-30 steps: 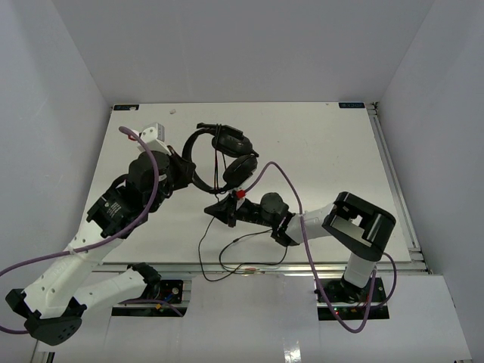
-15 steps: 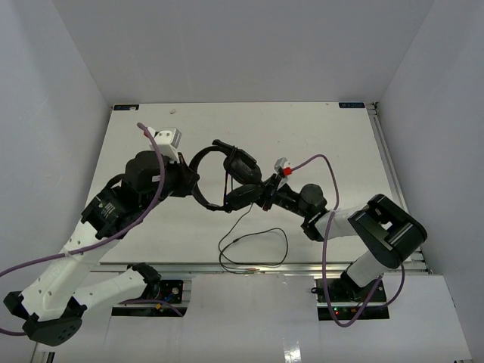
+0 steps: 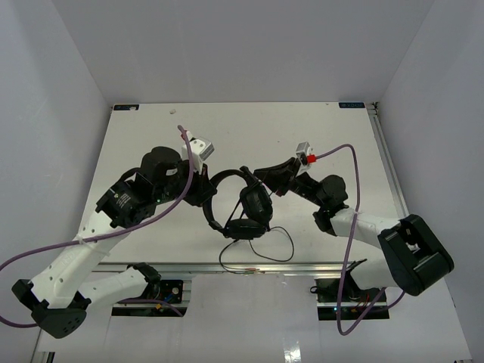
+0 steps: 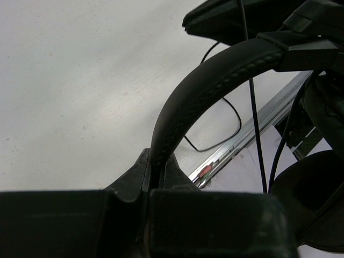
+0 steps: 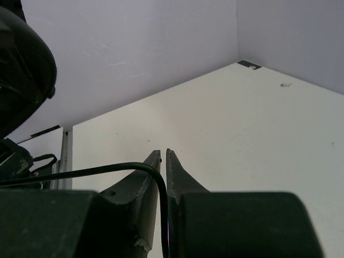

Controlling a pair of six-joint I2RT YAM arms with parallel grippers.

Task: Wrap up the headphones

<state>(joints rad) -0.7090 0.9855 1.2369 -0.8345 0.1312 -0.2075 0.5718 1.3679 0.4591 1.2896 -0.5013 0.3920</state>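
The headphones (image 3: 252, 204) sit near the middle of the desk (image 3: 325, 128), a little toward 6 o'clock. They lie sideways in the top view. The headband (image 4: 215, 70) forms a C whose closed crown points to about 9 o'clock. The two earcups are at the open end, toward 3 to 4 o'clock, so the long axis runs roughly 9 to 4. One earcup (image 3: 254, 201) is on the 12 o'clock side and the other (image 3: 243, 228) is just beside it toward 6 o'clock. Whether that lower cup touches the desk cannot be told.

The thin dark cable (image 5: 107, 170) leaves the cups and drops into a loose loop lying on the desk at 6 o'clock, close to the metal edge rail (image 4: 258, 121).

The left end effector (image 3: 203, 193) is at the 9 o'clock end, pressed together on the crown of the headband (its wrist view shows the stitched band rising straight out from between its fingers).

The right end effector (image 5: 163, 154) comes in from 3 o'clock, just beside the upper end of the headband. Its fingers are nearly together, with only a slit between them, and the cable curves over and runs down into that slit, pinched there.

A thick purple robot cable (image 3: 344, 150) arches over the right arm at 2 o'clock.
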